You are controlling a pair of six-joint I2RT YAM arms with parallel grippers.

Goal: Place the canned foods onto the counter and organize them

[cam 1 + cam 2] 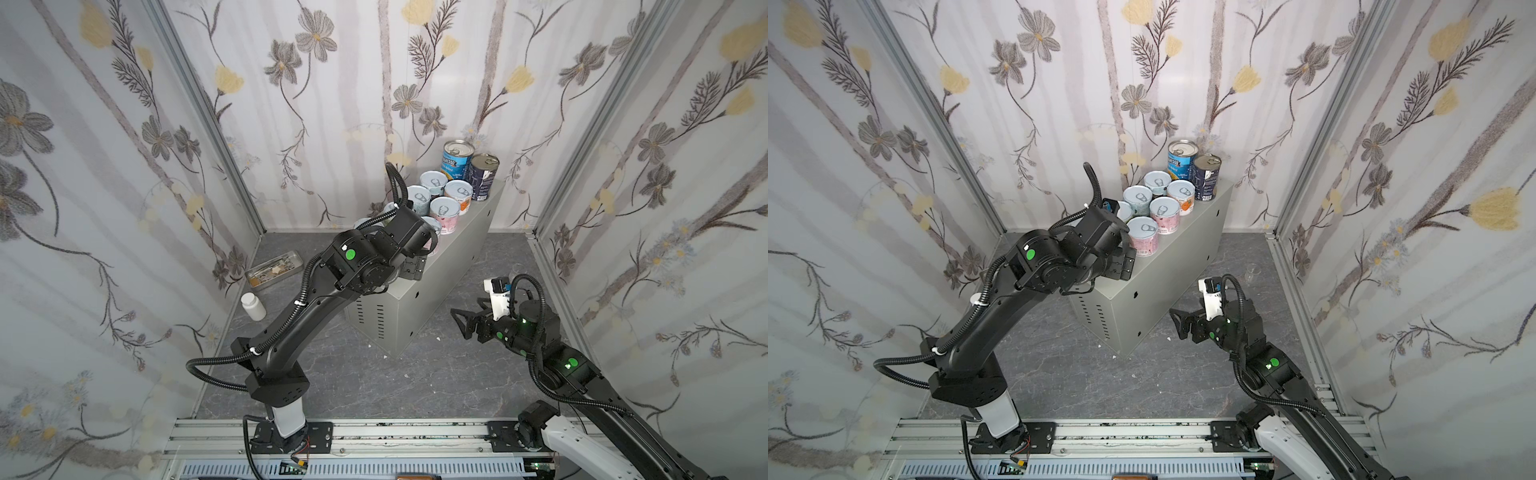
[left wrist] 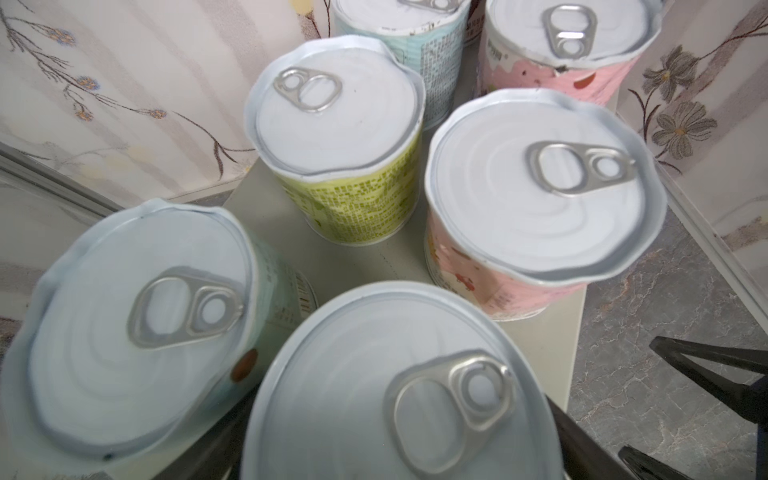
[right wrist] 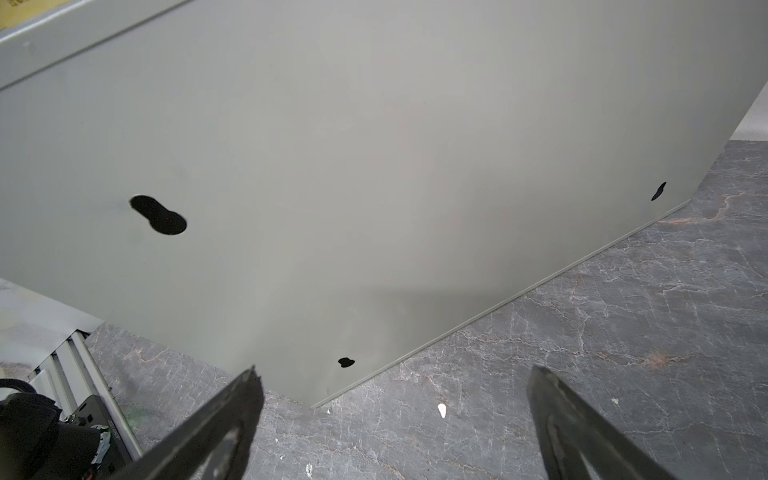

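Cans [image 1: 1160,210] stand upright on desk [image 1: 1183,266]. Left claw [image 2: 395,415] straddles nearest can [image 2: 353,395]; contact cannot be determined. Right claw [image 3: 395,370] wide open, empty.

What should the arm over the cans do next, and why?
Probably open wide and lift straight up. The left gripper has its fingers on both sides of the nearest can, which already stands upright on the counter beside other cans. Whether they touch it is unclear. Rising straight should avoid bumping those.
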